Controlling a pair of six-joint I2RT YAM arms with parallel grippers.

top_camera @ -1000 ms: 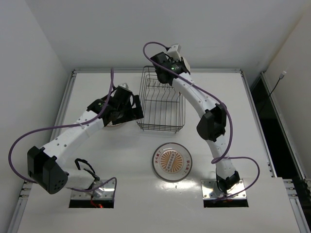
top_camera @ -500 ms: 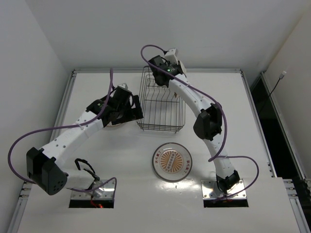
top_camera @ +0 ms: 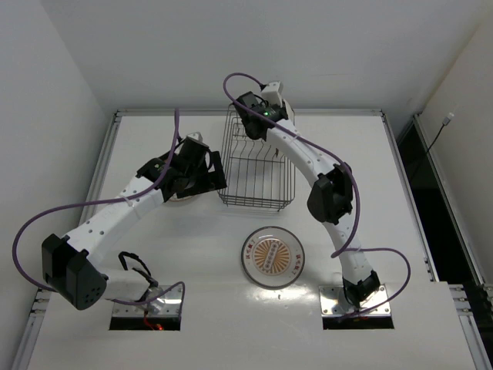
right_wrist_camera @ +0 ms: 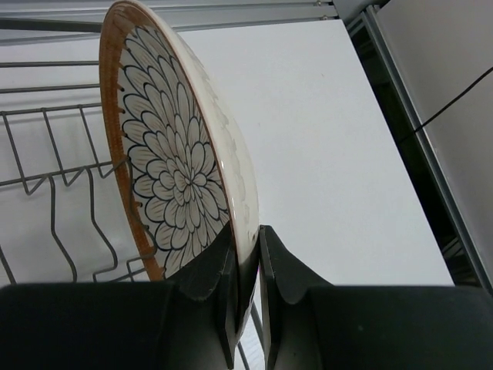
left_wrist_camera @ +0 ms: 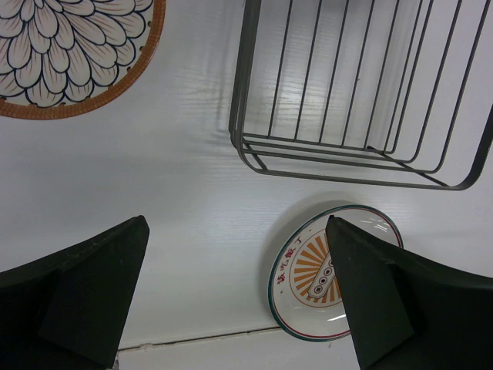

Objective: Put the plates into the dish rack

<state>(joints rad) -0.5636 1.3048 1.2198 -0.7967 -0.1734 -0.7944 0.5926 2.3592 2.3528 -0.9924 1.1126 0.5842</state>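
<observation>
Clamping the rim of a brown-rimmed petal plate (right_wrist_camera: 177, 177) in the right gripper (right_wrist_camera: 246, 262), tilted on edge, dish rack (right_wrist_camera: 54, 185) tines close beside. Hovering the left gripper (left_wrist_camera: 235, 231), jaws wide and empty, over the worktop (left_wrist_camera: 154, 169): second petal plate (left_wrist_camera: 69, 54) beyond one finger, sunburst plate (left_wrist_camera: 308, 277) partly behind the other, rack ahead.

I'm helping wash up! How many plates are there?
3. One petal plate stands on edge in the right tool at the dish rack, a second petal plate lies on the table left of the rack, and the sunburst plate lies in front of it.
</observation>
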